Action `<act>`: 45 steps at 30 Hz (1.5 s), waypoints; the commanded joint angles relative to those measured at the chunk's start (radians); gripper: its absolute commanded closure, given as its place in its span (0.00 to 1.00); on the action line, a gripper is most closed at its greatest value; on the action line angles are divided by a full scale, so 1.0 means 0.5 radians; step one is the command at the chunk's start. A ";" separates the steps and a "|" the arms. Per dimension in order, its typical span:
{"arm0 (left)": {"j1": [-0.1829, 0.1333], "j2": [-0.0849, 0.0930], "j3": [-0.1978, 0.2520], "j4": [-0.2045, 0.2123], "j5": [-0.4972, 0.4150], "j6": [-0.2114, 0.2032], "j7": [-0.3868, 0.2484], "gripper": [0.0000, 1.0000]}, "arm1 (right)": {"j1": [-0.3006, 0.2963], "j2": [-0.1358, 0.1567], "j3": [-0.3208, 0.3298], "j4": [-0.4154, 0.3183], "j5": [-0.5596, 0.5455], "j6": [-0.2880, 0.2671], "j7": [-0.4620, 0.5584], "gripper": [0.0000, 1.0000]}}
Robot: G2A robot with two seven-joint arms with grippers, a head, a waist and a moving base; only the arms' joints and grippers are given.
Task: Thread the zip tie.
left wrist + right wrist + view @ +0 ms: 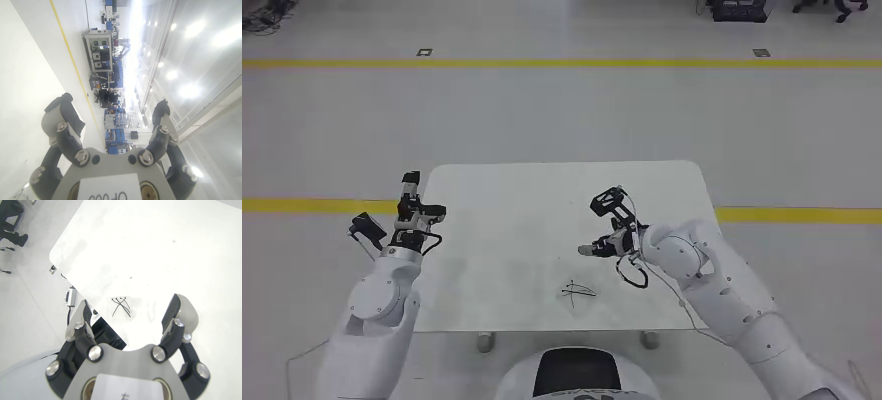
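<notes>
Four thin black zip ties (121, 307) lie crossed on a small clear square sheet, near the front edge of the white table (151, 247). From above, the zip ties (579, 291) show as a small dark tangle. My right gripper (130, 308) hangs open above the table, with nothing between its fingers, and the zip ties lie below the gap. In the top view the right gripper (598, 226) is up and to the right of the ties. My left gripper (388, 207) is open and empty at the table's left edge. The left gripper (113, 108) points out into the room.
The table (522, 200) has rounded corners, and its front edge lies close to the zip ties. A grey power box (69, 296) with a cable sits on the floor beside the table. Yellow floor lines (562, 63) run behind.
</notes>
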 commanded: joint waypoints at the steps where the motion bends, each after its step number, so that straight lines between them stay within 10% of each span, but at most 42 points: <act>1: 0.000 0.000 0.000 0.000 0.000 0.000 0.000 0.00 | 0.000 0.000 0.001 0.000 -0.001 0.000 -0.001 0.00; 9: 0.000 0.000 0.000 0.000 0.000 0.000 0.000 0.00 | 0.000 -0.003 -0.048 -0.041 -0.049 -0.022 0.016 0.00; 24: 0.000 0.000 0.000 0.000 0.000 0.000 0.000 0.00 | 0.315 -0.232 -0.752 0.143 -0.506 0.850 0.416 0.00; 45: 0.000 0.000 0.000 0.000 0.000 0.000 0.000 0.00 | 0.334 -0.373 -0.815 0.404 -0.624 0.859 0.520 0.00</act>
